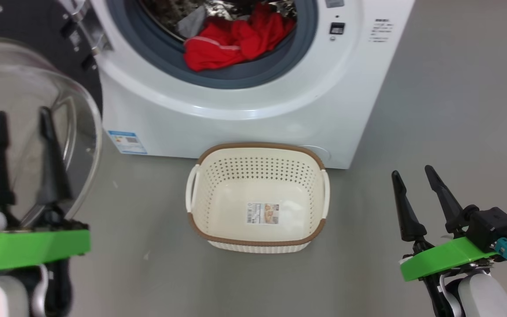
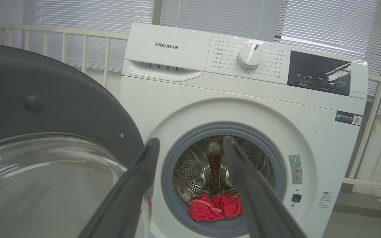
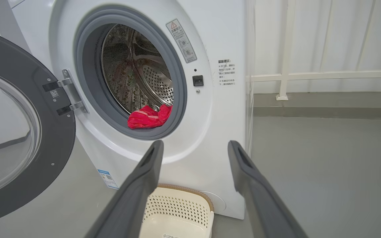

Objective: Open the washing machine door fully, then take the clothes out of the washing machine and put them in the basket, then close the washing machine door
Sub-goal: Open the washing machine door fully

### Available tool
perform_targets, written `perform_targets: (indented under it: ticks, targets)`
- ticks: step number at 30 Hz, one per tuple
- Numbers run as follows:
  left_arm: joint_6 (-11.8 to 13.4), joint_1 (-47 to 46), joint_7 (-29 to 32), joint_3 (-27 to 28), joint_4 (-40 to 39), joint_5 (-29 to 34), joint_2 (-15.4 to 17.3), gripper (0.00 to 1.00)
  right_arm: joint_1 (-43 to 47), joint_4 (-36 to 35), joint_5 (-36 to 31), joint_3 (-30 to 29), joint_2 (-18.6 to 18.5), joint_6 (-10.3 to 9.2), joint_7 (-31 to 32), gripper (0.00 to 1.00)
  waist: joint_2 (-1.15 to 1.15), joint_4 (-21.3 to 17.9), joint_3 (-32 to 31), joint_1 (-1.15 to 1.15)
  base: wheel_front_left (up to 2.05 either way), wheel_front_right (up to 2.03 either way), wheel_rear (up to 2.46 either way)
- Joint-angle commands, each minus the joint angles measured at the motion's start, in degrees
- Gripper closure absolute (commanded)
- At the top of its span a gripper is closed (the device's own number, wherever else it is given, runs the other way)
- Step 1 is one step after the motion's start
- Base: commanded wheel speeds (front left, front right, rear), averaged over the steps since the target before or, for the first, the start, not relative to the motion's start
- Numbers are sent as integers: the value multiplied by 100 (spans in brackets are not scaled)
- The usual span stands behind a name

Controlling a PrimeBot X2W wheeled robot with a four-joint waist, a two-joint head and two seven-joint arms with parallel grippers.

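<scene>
The floor point(image 1: 456, 110) is smooth, plain grey. Behind the washing machine point(image 1: 244, 114), the left wrist view shows closed window blinds point(image 2: 223, 16) and a pale railing point(image 2: 84, 33).

The machine is a white front-loader with a round program knob point(image 2: 250, 57) and a dark display panel on its top band. A small blue label sticker point(image 1: 128, 141) sits low on its front. A grey rubber ring point(image 1: 236, 79) frames the mouth of the perforated steel drum point(image 3: 137, 82).

The washing machine door point(image 3: 58, 138) stands swung open on its hinge at the robot's left. It has a wide black rim and a bulging clear glass bowl.

The clothes point(image 1: 236, 42) lie at the front lip of the drum, a bright red bundle with white stitching spilling onto the rubber ring. A whitish-grey piece point(image 1: 192, 24) lies just behind it.

The basket point(image 1: 258, 171) sits on the floor just before the machine, below the drum opening. It is cream and perforated, with a brown rim, white side handles and a label sticker on its bottom.

The left gripper point(image 1: 22, 113) hangs in front of the door's glass, its fingers spread and holding nothing. The right gripper point(image 1: 412, 171) is over the floor to the right of the basket, its fingers also spread and holding nothing.
</scene>
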Motion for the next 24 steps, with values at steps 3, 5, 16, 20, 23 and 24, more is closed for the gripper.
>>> perform_targets:
  ticks: [3, 5, 16, 20, 23, 24]
  targets:
    - [-124, 193, 93, -187, -221, -198, 65, 0, -180, -108, -18, 10, 11, 28, -70, 0, 0, -430, -82, 0, 0, 0, 0]
    - [-123, 285, 106, -273, -186, -204, 48, 0, -171, -105, -21, -9, 11, 28, -75, 0, 0, -536, -88, 0, 0, 0, 0]
    - [-25, 698, -192, -448, 151, -74, 11, 0, -67, -427, -145, -2, 11, 28, -82, 0, 0, -930, -125, 0, 0, 0, 0]
    - [-62, 900, -340, -516, 241, 0, 58, 0, 47, -626, -289, -75, 11, 28, -82, 0, 0, -1030, -148, 0, 0, 0, 0]
    - [-103, 1035, -409, -615, 334, 68, 122, 0, 129, -779, -305, -83, 11, 28, -82, 0, 0, -1094, -182, 0, 0, 0, 0]
    - [-116, 1081, -430, -638, 377, 59, 128, 0, 159, -825, -300, -73, 11, 28, -82, 0, 0, -1111, -194, 0, 0, 0, 0]
